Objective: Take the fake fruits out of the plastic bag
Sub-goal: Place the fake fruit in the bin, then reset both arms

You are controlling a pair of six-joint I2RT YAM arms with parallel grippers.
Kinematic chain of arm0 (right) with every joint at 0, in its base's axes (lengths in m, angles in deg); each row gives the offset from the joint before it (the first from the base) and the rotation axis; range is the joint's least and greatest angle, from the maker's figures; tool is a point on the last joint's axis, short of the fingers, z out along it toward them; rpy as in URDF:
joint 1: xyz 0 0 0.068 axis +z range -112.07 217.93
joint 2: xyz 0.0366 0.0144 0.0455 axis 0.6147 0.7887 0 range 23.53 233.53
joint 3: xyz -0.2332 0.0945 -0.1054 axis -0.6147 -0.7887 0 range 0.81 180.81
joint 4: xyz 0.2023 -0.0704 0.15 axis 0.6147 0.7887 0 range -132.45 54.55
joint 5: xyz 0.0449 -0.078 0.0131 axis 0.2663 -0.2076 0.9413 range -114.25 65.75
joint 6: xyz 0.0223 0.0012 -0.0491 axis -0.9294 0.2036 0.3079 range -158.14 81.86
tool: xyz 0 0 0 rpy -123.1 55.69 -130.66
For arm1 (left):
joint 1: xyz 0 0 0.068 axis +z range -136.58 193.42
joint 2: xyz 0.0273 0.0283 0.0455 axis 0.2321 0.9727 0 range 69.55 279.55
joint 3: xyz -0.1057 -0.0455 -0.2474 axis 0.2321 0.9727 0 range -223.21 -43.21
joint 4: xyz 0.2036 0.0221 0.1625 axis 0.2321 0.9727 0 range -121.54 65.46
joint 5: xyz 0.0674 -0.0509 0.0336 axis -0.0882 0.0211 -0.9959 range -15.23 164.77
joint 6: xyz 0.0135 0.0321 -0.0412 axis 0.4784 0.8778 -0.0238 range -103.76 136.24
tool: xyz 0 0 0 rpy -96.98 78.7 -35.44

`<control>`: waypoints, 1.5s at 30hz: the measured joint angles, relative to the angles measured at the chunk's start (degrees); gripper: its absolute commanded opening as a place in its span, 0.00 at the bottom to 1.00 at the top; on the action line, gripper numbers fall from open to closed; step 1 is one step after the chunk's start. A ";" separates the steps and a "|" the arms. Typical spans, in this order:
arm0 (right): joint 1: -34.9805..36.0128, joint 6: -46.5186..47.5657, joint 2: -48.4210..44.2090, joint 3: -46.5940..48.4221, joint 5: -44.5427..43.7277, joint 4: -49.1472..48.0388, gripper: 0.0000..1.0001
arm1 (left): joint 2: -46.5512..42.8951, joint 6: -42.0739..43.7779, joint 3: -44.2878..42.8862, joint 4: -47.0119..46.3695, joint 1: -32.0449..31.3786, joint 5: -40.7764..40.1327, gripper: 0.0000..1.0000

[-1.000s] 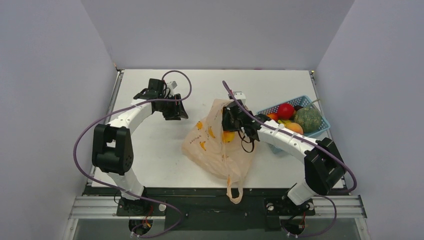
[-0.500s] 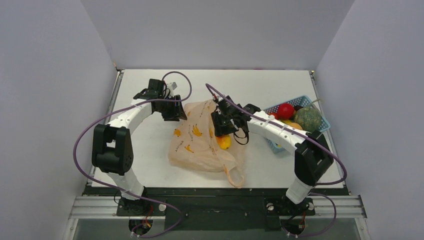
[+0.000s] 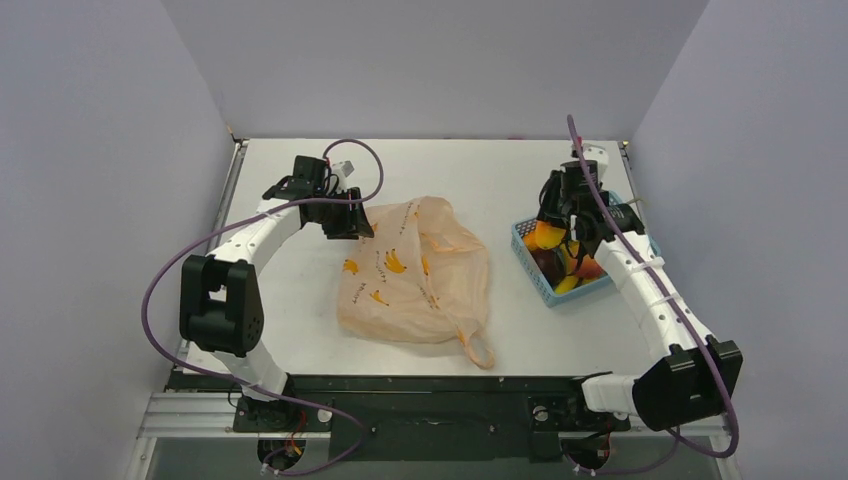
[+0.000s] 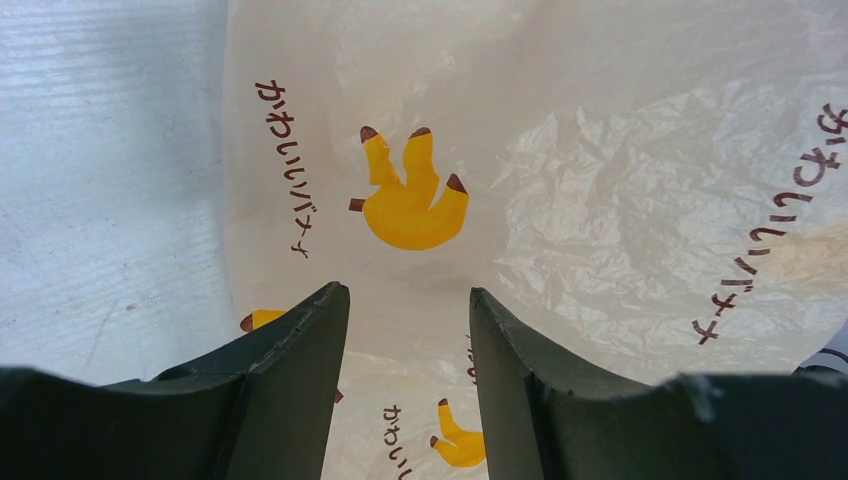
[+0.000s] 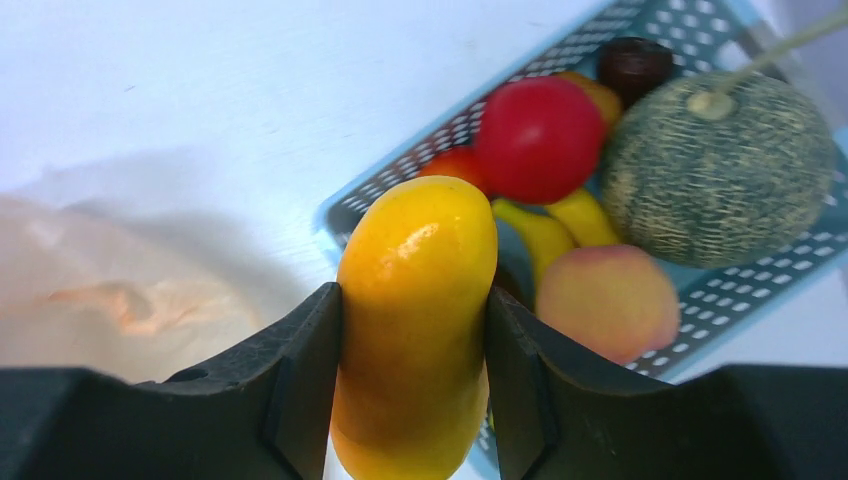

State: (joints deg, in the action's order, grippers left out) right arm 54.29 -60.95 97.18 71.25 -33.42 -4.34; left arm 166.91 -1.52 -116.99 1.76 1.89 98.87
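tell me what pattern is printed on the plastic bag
Yellow-orange bananas with dark reddish-brown lettering on the peach plastic bag, clearest in the left wrist view.

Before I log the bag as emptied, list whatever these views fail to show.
- Plastic bag interior, top and left wrist views: the crinkled translucent film hides any remaining fruit.
- Basket contents, top view: the right arm covers most of them.
- Bag's loop handle, left wrist view: it lies beyond the frame's edges.

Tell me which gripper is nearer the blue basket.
Right. The right gripper holds the mango above the basket; the left gripper is over the plastic bag, far from it.
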 measured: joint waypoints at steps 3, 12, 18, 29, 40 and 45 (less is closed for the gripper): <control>-4.59 -1.11 1.44 -1.81 -3.02 -2.05 0.00 | -0.37 0.04 -0.02 0.00 0.00 0.15 0.45; -5.75 -1.73 11.63 -3.10 -10.91 -4.37 0.34 | -0.46 0.15 -0.02 0.00 0.00 0.26 0.45; -5.84 -1.36 12.85 -3.19 -14.21 -4.79 0.57 | -0.74 0.20 -0.04 -0.02 0.00 0.70 0.46; -2.78 1.14 6.95 -4.68 -17.53 -4.70 0.69 | -4.09 0.15 0.04 -1.55 0.00 1.88 0.48; 11.15 0.52 -14.91 -8.79 -14.29 -4.90 0.70 | -12.55 0.70 4.48 -5.55 -0.61 0.00 0.53; 11.85 0.11 -25.46 -9.42 -12.35 -3.23 0.70 | -20.28 1.77 7.15 -8.90 -2.29 -2.69 0.55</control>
State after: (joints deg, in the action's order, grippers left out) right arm 66.14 -60.84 71.71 61.83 -45.77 -7.58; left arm 146.63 0.26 -109.84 -7.14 -0.40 96.18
